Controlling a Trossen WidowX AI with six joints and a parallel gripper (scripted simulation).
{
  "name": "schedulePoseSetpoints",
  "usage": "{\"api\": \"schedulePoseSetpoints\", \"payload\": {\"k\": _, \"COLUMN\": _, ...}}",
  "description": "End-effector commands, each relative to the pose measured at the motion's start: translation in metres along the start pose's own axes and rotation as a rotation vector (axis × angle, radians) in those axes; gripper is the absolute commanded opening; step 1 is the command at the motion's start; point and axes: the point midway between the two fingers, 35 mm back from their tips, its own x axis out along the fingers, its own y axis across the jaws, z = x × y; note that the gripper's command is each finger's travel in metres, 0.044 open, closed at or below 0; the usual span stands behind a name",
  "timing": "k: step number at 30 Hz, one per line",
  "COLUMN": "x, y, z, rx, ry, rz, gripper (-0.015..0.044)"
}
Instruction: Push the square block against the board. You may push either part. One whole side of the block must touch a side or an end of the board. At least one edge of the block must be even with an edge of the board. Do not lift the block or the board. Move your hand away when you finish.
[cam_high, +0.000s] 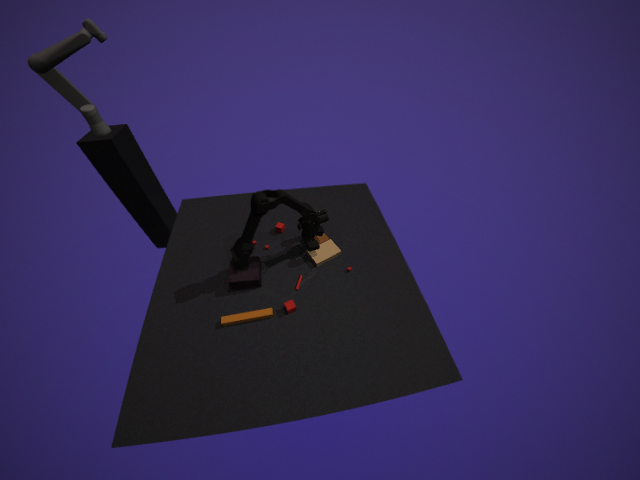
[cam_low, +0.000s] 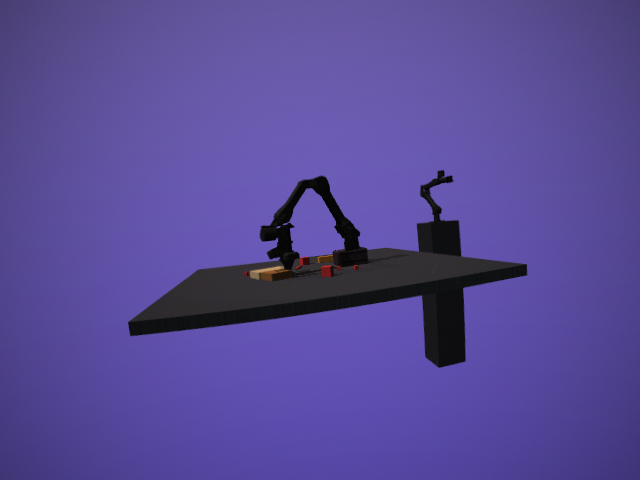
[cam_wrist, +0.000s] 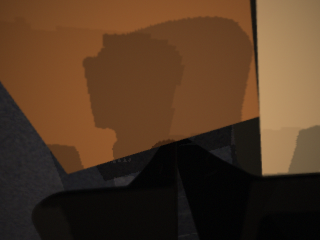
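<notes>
Setting: resembles a robotics test station. I am mounted on a dark tabletop. A second arm stands on a tall black pedestal beside it. Plain violet backdrop all round. Type of building: cannot be determined.

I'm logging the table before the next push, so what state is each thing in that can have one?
Tool: shut, nothing held.
Working arm: bent, reaching down.
Brown piece: flat, close beside the tan piece; contact unclear.
Tan piece: flat.
Orange bar: lying flat.
Red stick: lying down.
Arm on the pillar: bent, raised.
</notes>
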Motion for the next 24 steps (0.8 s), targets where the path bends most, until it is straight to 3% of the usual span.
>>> {"api": "schedulePoseSetpoints", "payload": {"k": 1, "x": 0.0, "y": -0.001, "z": 0.007, "rx": -0.001, "ry": -0.003, "rz": -0.005, "gripper": 0.0}}
{"api": "schedulePoseSetpoints", "payload": {"k": 24, "x": 0.0, "y": 0.0, "z": -0.012, "rx": -0.001, "ry": -0.001, "rz": -0.005, "gripper": 0.0}}
